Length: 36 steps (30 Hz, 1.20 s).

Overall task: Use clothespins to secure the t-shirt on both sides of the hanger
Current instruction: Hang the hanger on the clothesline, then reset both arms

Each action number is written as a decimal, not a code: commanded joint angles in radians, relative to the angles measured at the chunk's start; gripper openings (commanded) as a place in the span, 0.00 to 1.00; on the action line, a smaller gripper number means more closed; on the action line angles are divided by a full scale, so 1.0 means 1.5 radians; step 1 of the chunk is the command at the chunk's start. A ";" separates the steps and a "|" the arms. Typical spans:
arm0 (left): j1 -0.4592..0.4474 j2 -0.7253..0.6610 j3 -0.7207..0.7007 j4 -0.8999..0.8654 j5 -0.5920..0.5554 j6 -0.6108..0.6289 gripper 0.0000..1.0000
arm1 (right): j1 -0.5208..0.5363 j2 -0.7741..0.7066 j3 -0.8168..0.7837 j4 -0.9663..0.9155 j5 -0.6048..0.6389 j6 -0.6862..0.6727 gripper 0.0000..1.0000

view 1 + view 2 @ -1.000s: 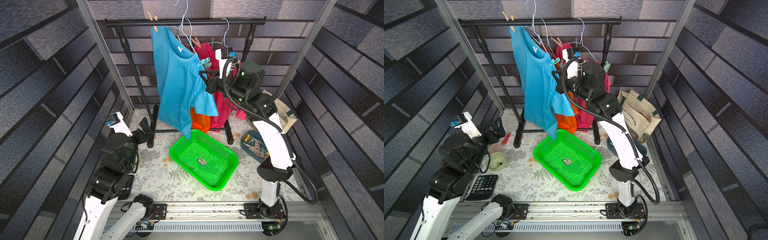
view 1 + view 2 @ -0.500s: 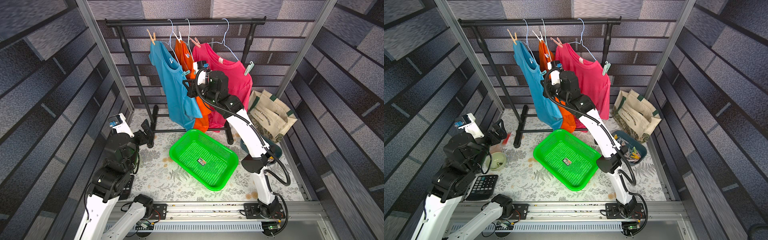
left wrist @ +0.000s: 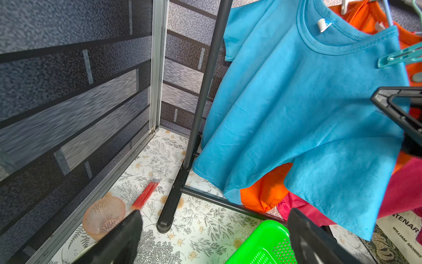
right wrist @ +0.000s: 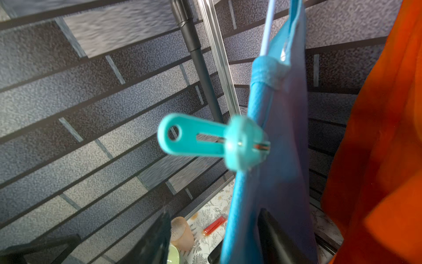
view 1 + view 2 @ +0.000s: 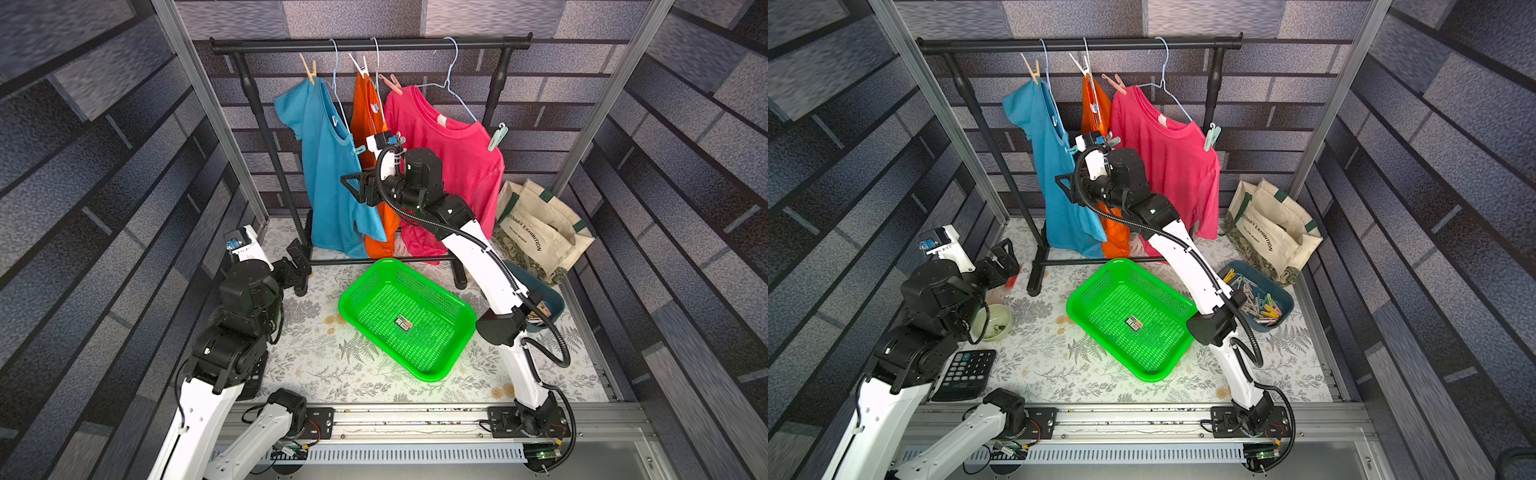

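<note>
Half a second on, the right gripper (image 4: 214,240) has let go and dropped below the teal clothespin (image 4: 196,139), its black fingers spread and gripping nothing, with blue cloth hanging beside them. The peg, smooth plastic with a round eye in its handle, bites the near shoulder of the blue t-shirt (image 5: 328,174) on its thin pale-blue wire hanger (image 5: 335,75). A beige peg (image 5: 308,70) pins the far shoulder. Below, a bright green perforated basket (image 5: 428,376) holds only a small label (image 5: 404,323). A dark blue tub (image 5: 1273,326) beside the right arm carries a heap of pastel clothespins (image 5: 1256,301). A pale bowl (image 5: 1008,318) holds dark green specks. The left gripper (image 3: 214,242) is held well above the table in front of the left side of the black clothes rail (image 5: 370,43), fingers wide apart, empty.
</note>
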 commanded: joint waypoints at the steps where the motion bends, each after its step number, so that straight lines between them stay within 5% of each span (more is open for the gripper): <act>1: 0.005 0.008 0.000 -0.010 0.008 -0.019 1.00 | 0.005 -0.077 -0.037 -0.055 -0.005 -0.035 0.67; 14: 0.006 0.036 -0.015 -0.007 0.065 -0.044 1.00 | 0.005 -0.504 -0.597 0.074 0.127 -0.120 0.69; 22: 0.006 0.044 -0.030 0.003 0.072 -0.044 1.00 | 0.005 -0.710 -0.872 0.053 0.320 -0.158 0.71; 29: 0.006 -0.051 -0.150 0.115 -0.030 -0.017 1.00 | 0.003 -0.868 -1.131 0.116 0.532 -0.164 0.84; 30: 0.007 -0.078 -0.188 0.157 -0.043 0.002 1.00 | 0.003 -0.876 -1.174 0.115 0.563 -0.163 1.00; 36: 0.022 -0.173 -0.309 0.230 -0.171 0.020 1.00 | -0.035 -0.895 -1.267 0.124 0.678 -0.096 1.00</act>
